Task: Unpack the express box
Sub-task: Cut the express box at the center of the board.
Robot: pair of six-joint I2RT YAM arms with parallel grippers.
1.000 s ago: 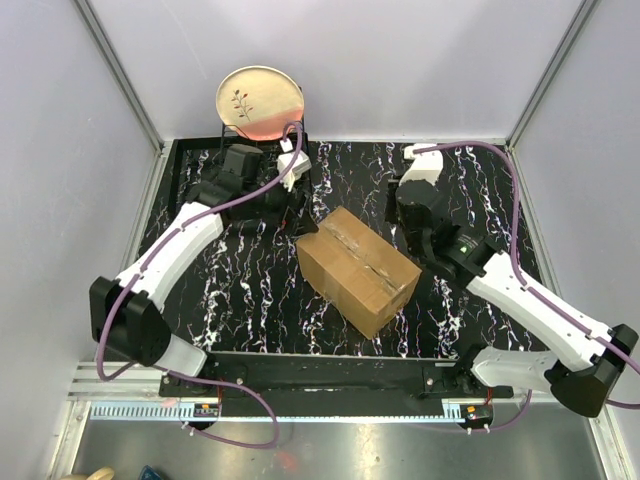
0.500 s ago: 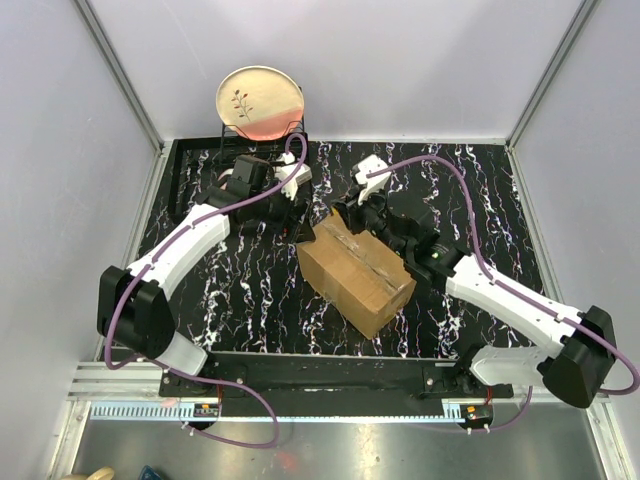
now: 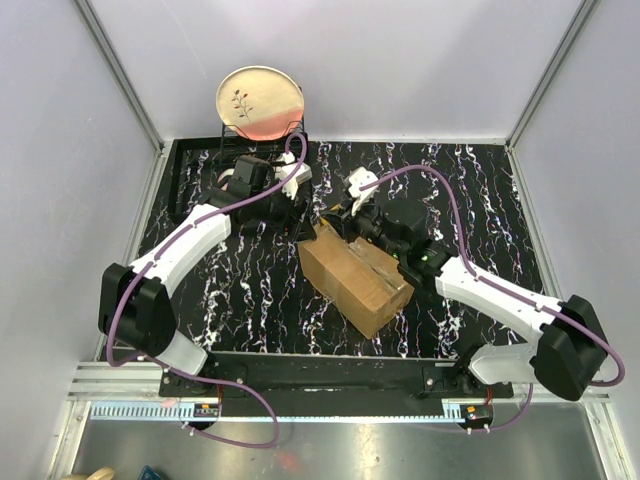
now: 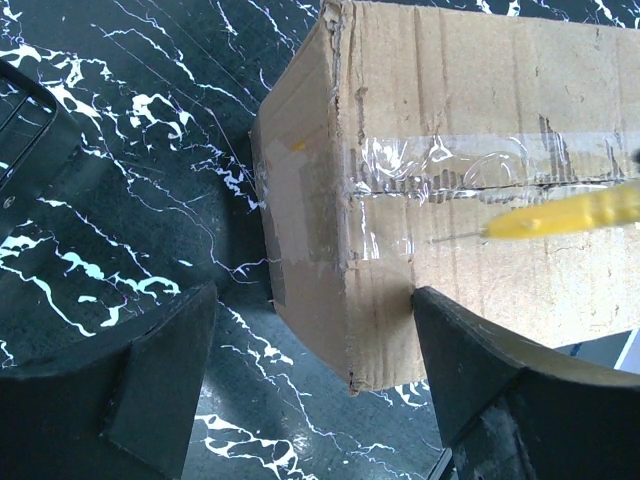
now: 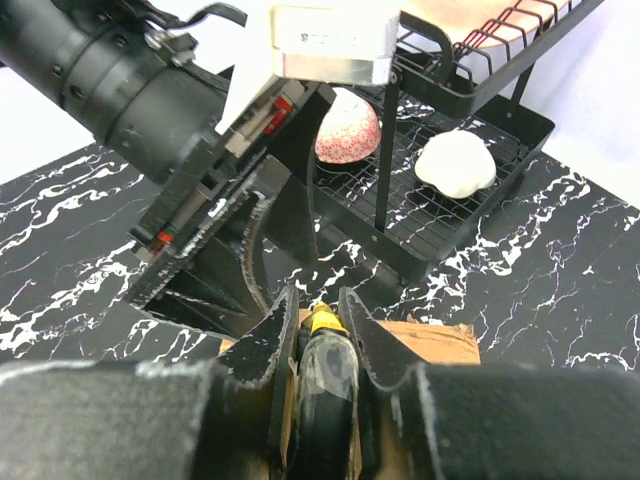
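Note:
The express box (image 3: 355, 275), a brown carton with a clear tape seam, lies slanted on the black marbled table. Its far corner (image 4: 350, 300) sits between the spread fingers of my left gripper (image 4: 315, 385), which is open; I cannot tell whether the right finger (image 4: 480, 390) touches the cardboard. My right gripper (image 5: 317, 298) is shut on a black tool with a yellow tip (image 5: 322, 325), held above the box's far end (image 5: 430, 340). That yellow tip (image 4: 570, 212) points at the tape seam (image 4: 450, 175). From above, both grippers (image 3: 305, 212) (image 3: 345, 212) meet at the same corner.
A black wire dish rack (image 5: 440, 200) stands at the back left, holding a red patterned bowl (image 5: 347, 130) and a white object (image 5: 455, 163). A round plate (image 3: 260, 100) stands upright on it. White walls enclose the table on three sides.
My right arm swung left from the back right, bringing the tool over the box's far corner. My left gripper came in round that corner and its jaws narrowed a little.

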